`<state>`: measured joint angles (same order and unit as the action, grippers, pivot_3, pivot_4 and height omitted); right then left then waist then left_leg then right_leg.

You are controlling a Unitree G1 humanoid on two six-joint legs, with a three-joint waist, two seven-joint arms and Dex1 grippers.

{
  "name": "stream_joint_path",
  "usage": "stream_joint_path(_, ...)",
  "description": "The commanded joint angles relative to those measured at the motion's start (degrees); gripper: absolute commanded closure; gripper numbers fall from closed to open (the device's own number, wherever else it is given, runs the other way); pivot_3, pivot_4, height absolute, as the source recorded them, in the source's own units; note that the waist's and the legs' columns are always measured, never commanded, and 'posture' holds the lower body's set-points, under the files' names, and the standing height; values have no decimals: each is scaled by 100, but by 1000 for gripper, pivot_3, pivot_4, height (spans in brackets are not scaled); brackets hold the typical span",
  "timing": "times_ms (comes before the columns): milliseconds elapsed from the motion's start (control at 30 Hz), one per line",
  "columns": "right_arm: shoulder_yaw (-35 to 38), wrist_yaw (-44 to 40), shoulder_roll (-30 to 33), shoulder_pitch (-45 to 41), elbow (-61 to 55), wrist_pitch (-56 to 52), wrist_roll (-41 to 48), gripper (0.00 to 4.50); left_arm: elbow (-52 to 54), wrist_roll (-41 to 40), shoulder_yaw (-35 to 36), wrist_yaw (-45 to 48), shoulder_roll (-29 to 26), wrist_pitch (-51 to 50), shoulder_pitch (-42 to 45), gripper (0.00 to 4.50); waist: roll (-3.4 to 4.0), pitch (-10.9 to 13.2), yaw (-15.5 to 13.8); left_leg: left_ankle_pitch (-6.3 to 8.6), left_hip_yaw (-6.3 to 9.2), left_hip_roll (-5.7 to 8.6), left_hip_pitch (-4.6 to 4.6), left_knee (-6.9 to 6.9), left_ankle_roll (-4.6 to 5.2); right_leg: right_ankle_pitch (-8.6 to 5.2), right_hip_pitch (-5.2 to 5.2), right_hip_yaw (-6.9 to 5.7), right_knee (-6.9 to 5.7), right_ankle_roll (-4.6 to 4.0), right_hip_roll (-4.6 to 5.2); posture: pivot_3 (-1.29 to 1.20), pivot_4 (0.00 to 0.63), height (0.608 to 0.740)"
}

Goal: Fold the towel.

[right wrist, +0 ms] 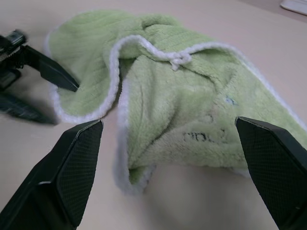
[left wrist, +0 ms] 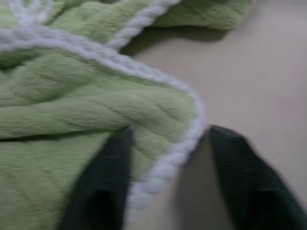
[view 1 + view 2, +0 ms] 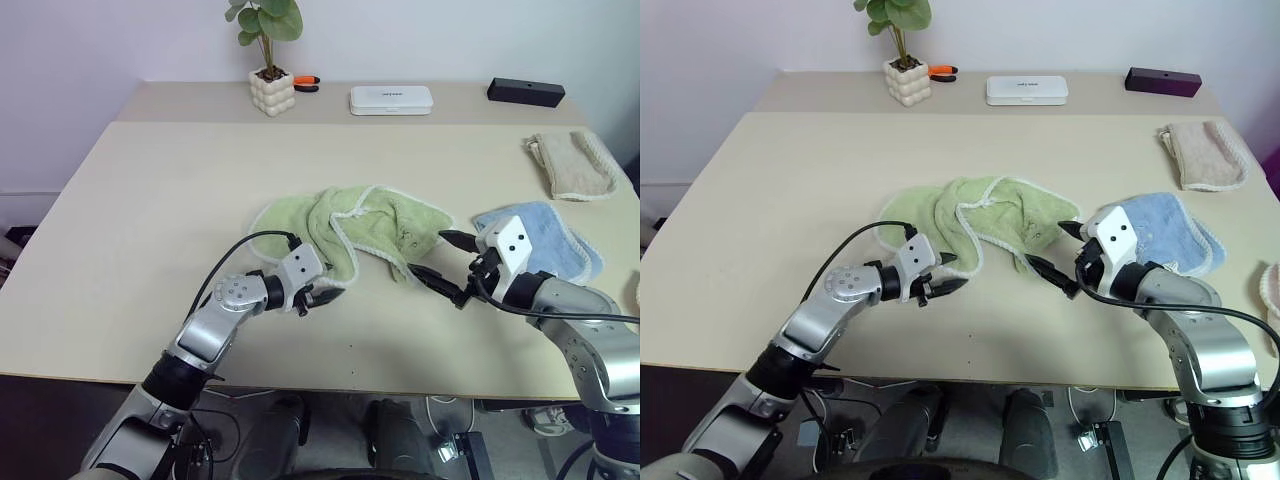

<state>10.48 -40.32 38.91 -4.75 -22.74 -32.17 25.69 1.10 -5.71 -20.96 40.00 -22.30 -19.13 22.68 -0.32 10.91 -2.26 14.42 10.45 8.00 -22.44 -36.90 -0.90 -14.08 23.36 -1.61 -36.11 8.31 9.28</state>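
Observation:
The light green towel point(image 3: 370, 225) lies crumpled in the middle of the table, its whitish edge curling over itself. My left gripper point(image 3: 328, 292) is at the towel's near left corner, closing on it. In the left wrist view one finger point(image 2: 108, 182) rests on the green cloth and the other point(image 2: 240, 167) sits on the table side, with the white edge point(image 2: 177, 148) lying between them. My right gripper point(image 3: 442, 260) stands open at the towel's right end. Its fingers point(image 1: 72, 167) are spread wide, low over the table, with nothing held.
A light blue towel point(image 3: 545, 235) lies just behind my right gripper, and a beige towel point(image 3: 570, 160) lies farther back right. Along the table's far edge stand a potted plant point(image 3: 271, 90), an orange tool point(image 3: 305, 82), a white box point(image 3: 391, 99) and a black box point(image 3: 526, 92).

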Motion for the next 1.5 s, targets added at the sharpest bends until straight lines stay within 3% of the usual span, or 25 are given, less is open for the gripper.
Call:
stream_joint_path(33,83,37,-8,-60,-268,-11,126,0,-270,202,205,-268,30,39,-15,3859,0,0,10,0,0,0,0,0,0,0,0,0,0,0,-1,0,150,740)
stream_joint_path(67,91,39,0,-42,-278,-9,136,0,-300,212,237,-313,51,66,-12,4372,0,0,11,0,-1,-2,0,0,0,1,0,2,0,1,-3,0,150,740)
stream_joint_path(100,98,38,7,-17,-290,-4,143,0,-322,227,274,-362,71,104,-14,4443,0,0,9,0,-1,-5,0,0,0,1,1,3,0,1,-6,0,150,740)
stream_joint_path(267,78,25,24,34,-302,43,117,0,-71,-2,710,-422,58,253,-125,4443,0,0,18,0,-4,-22,-1,1,-1,6,5,6,1,-6,-20,0,150,740)
stream_joint_path(333,23,49,91,-73,-163,104,-44,0,377,-419,1133,-107,-205,169,-374,4443,0,1,19,1,-7,-34,-1,1,-2,9,7,8,3,-11,-32,0,150,740)
stream_joint_path(467,-279,323,116,-730,680,272,-636,0,1218,-1145,1890,705,-1066,27,-1146,4443,4,5,159,10,-21,-68,-4,6,-18,18,25,22,6,-29,-61,0,150,740)
stream_joint_path(667,-541,399,-146,-1795,1995,141,-825,0,1441,-1515,2259,1056,-1585,-307,-1622,4443,7,8,143,7,-33,-72,-2,8,-22,26,24,28,9,-41,-63,0,150,740)
stream_joint_path(733,-627,607,-358,-2532,3014,91,-985,0,1418,-1477,2370,1043,-1697,-297,-1734,4443,7,10,174,7,-36,-72,-2,9,-22,26,27,31,9,-41,-64,0,150,740)
stream_joint_path(833,-671,921,-650,-3494,4637,231,-1254,0,1395,-1398,2348,1012,-1736,-220,-1784,4443,8,11,207,6,-55,-77,-1,13,-24,33,39,50,6,-50,-69,0,150,740)
stream_joint_path(1033,-958,739,-794,-4277,6464,765,-1748,0,1502,-1420,2331,856,-1611,-217,-1810,4443,4,9,179,-8,-73,-75,0,66,-46,34,70,77,9,-51,-67,0,150,740)
stream_joint_path(1300,-1158,-114,-643,-4415,6702,582,-1893,0,1621,-1438,2433,721,-1577,-218,-1981,4443,-1,4,315,-10,-94,-78,2,74,-48,35,87,99,6,-50,-70,0,150,740)
stream_joint_path(1400,-1168,-241,-589,-4394,6670,508,-1942,1222,1616,-1434,2427,712,-1586,-203,-2000,4500,-1,4,312,-3,-93,-78,4,74,-37,35,88,100,1,-51,-71,0,150,740)
stream_joint_path(1500,-1220,-339,-549,-4364,6576,533,-2007,2774,1589,-1430,2406,715,-1580,-204,-1969,4500,0,4,312,-5,-93,-81,5,72,-39,40,88,100,0,-57,-74,0,150,740)
